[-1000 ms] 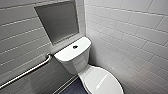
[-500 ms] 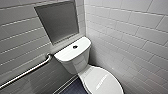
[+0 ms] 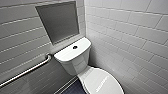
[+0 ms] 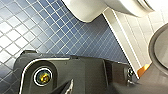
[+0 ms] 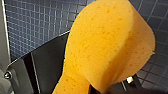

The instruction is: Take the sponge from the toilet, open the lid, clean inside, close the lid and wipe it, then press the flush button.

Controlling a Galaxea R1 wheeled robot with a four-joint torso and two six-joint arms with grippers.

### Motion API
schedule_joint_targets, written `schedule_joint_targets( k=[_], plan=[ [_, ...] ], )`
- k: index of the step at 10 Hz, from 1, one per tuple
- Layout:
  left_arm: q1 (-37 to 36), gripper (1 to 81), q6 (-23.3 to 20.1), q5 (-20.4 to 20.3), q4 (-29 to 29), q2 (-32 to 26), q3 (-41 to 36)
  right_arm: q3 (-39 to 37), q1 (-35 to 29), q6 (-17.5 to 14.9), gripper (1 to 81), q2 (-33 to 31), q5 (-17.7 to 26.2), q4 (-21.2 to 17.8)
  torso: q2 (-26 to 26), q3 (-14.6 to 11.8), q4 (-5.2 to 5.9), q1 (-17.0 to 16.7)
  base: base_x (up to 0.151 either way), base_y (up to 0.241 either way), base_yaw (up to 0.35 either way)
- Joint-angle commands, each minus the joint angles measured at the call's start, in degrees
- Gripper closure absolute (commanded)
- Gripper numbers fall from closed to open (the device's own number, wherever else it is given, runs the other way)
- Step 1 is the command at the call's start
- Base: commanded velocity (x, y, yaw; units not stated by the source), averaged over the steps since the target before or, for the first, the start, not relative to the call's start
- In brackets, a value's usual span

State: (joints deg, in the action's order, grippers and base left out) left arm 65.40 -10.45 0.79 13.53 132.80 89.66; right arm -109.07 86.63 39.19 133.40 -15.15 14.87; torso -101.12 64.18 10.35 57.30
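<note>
R gripper clamped on the sponge, which bulges out past it w/ blue-tiled floor behind. L gripper: grip can't be told; beyond it same floor, then the toilet base. Head view: the lid down, the flush button mid tank top, grab bar on wall beside tank.

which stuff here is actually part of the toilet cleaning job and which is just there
For the job: sponge, toilet, lid, flush button.

Just there: grab bar, grey wall panel, white wall tiles, blue floor tiles.
</note>
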Motion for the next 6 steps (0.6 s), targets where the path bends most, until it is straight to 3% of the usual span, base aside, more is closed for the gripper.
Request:
schedule_joint_targets(
  k=[1,2,4,5,6],
  plan=[
    [-4.4,1.0,0.0,5.4,3.5,-2.3,-1.3,-2.4,4.7,-0.2,81.1,1.7,0.9,5.1,0.0,0.0,-2.05,0.0,0.000,0.000,0.000],
    [-4.7,1.0,0.0,5.4,4.0,-2.1,-1.2,-2.5,5.1,-0.3,81.1,1.7,0.9,5.2,-0.8,0.0,-5.19,0.5,0.000,0.000,0.000],
    [-6.0,1.0,0.0,5.4,4.9,-1.5,-1.2,-3.4,5.6,-0.3,81.1,2.2,0.9,5.3,-1.6,0.0,-6.90,0.9,0.000,0.000,0.000],
    [-7.2,1.0,0.0,5.4,5.5,-0.9,-1.2,-3.5,5.8,-0.3,81.1,2.5,0.9,6.0,-1.8,0.0,-8.81,1.0,0.000,0.000,0.000],
    [-8.7,1.0,0.0,6.4,6.2,-0.2,-1.2,-3.2,6.2,-0.3,81.1,2.5,0.8,6.4,-1.8,0.0,-5.57,1.0,0.000,0.000,0.000]
  ],
)
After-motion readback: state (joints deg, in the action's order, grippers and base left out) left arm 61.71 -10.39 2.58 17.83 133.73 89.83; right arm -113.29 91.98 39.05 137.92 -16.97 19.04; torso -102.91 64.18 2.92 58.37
